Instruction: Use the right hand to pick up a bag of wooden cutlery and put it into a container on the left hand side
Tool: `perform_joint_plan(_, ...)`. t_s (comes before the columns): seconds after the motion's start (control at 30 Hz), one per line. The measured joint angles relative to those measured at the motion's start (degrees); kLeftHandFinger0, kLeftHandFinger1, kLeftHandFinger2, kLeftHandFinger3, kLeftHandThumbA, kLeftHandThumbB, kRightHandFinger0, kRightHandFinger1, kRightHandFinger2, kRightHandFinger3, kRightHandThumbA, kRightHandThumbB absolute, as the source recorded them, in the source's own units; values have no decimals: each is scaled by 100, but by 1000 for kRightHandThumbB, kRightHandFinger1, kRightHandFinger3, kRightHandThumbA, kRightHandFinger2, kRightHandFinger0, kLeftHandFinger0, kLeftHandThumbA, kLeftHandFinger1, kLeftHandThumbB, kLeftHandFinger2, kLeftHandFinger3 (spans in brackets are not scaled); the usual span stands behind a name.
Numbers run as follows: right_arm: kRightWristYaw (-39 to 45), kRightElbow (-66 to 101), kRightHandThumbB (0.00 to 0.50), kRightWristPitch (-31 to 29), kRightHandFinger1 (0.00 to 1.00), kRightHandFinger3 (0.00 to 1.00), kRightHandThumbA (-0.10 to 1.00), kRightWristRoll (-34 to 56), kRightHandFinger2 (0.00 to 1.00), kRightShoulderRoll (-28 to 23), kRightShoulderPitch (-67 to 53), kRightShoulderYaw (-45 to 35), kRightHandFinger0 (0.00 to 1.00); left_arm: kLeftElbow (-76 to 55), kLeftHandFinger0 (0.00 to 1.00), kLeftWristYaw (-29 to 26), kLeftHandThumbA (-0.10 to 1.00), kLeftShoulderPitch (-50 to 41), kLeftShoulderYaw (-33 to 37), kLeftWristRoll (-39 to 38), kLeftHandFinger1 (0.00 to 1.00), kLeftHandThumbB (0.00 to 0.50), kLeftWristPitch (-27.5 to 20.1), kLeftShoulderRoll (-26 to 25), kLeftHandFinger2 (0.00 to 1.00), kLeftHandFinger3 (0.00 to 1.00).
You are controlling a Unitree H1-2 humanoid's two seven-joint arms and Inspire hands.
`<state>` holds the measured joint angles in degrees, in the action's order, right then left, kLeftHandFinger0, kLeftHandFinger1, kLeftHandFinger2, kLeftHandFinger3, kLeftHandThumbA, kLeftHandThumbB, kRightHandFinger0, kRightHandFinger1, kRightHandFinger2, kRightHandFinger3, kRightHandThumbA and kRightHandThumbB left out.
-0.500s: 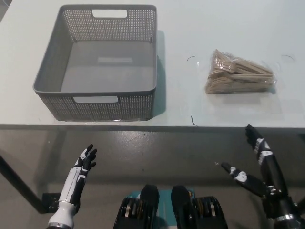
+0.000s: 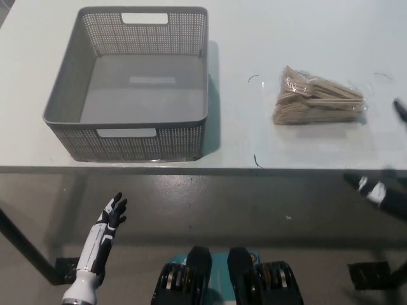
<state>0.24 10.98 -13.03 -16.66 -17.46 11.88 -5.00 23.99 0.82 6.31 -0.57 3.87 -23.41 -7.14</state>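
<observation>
We find the bag (image 2: 318, 100) lying flat on the tabletop (image 2: 286, 38), to the right of the container (image 2: 152, 143) and well apart from it, with no hand touching it. The right hand (image 2: 381, 190) shows only as blurred black shapes at the right edge of the view, raised above the tabletop and apart from the bag; we cannot tell whether it is open or closed. The left hand (image 2: 105, 238) rests at the lower left, below the tabletop, holding nothing, its fingers apart. We judge the task to be at its approach stage, with the pick-up not yet made. We expect the bag to be light. The wooden pieces inside are stiff, but they sit loose in a thin clear film, so we expect the load to shift and the film to slip and crumple under pressure. The bundle is broad and thick at its left end and narrows toward the right, where the handles lie together. We recommend closing on the bag across its width near the middle, slightly toward the thicker end, so that the hold bears on the wood itself and not on slack film. We advise against pinching a corner of the film, since the contents could swing or the film could tear. The container is open at the top, so a release from above should do.
</observation>
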Motion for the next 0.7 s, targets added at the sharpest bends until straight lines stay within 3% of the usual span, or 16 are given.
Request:
perform_joint_plan(0.17,287,-72,500,659,1000,1000,866,-419,1000,-508,766,120,1000,1,1000,4,958,-166,-5,-19,1000,225,-1,-1,1000,1000)
perform_joint_plan(0.33,609,-823,490,1120,1000,1000,879,-799,1000,-905,1885,546,1000,17,1000,21,948,-189,-8,-31,1000,196,-3,-7,1000,1000)
perform_joint_plan(0.7,1328,-3331,500,1637,1000,1000,870,-1339,1000,-1330,4004,1712,1000,117,1000,38,957,-171,-5,-34,1000,185,-8,-40,1000,1000)
